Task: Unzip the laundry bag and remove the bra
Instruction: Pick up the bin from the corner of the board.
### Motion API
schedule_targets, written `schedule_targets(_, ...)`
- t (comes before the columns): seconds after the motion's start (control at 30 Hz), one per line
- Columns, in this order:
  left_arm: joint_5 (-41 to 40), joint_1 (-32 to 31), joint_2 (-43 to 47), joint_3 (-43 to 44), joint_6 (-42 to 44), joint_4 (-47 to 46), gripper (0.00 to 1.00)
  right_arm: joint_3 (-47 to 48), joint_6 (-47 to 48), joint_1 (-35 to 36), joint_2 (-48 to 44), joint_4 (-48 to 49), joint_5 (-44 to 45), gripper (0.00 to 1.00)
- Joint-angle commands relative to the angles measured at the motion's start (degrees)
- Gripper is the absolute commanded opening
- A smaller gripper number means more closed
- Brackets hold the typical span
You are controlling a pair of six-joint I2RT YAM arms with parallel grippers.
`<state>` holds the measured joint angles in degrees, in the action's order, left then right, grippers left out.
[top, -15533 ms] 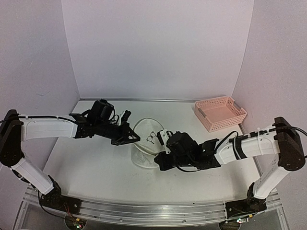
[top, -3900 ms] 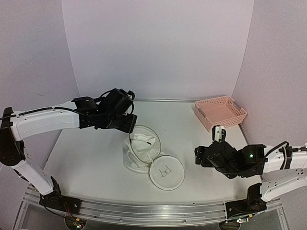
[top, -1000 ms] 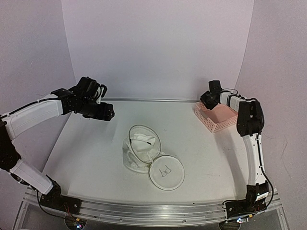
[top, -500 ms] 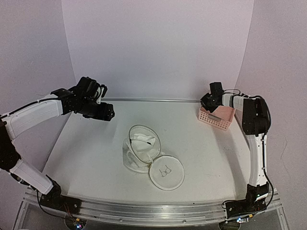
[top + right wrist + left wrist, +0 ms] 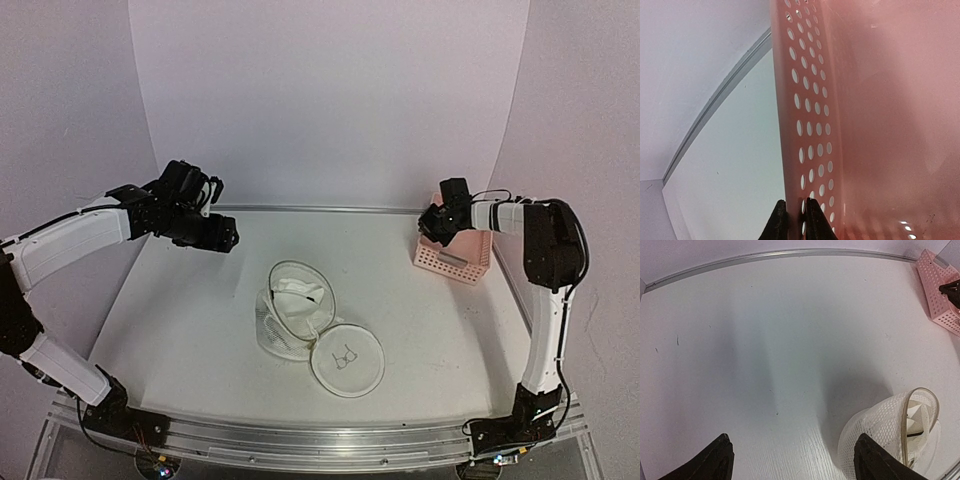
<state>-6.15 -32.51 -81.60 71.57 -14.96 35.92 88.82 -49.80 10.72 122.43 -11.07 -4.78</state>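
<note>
Laundry bag (image 5: 290,332), bra (image 5: 297,289) seemingly inside, well apart from splayed left tool (image 5: 792,447), right tool (image 5: 795,216) pinching basket (image 5: 456,257)

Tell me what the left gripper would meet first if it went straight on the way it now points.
Probably the bare table: the open left gripper aims down at it in the wrist view, and the laundry bag lies off to one side of that line. Depth is unclear.
</note>
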Motion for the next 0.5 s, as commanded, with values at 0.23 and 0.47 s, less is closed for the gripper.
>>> schedule_targets(0.23,-0.5,0.3,3.3,0.3,0.0,-1.9,0.83,-8.2,12.1,6.1,-11.7,0.4,-6.5,0.0)
schedule_targets(0.47,-0.1,0.2,3.5,0.4,0.0,-1.9,0.83,-9.0,22.9,9.8,-14.1,-4.4,-6.4,0.0)
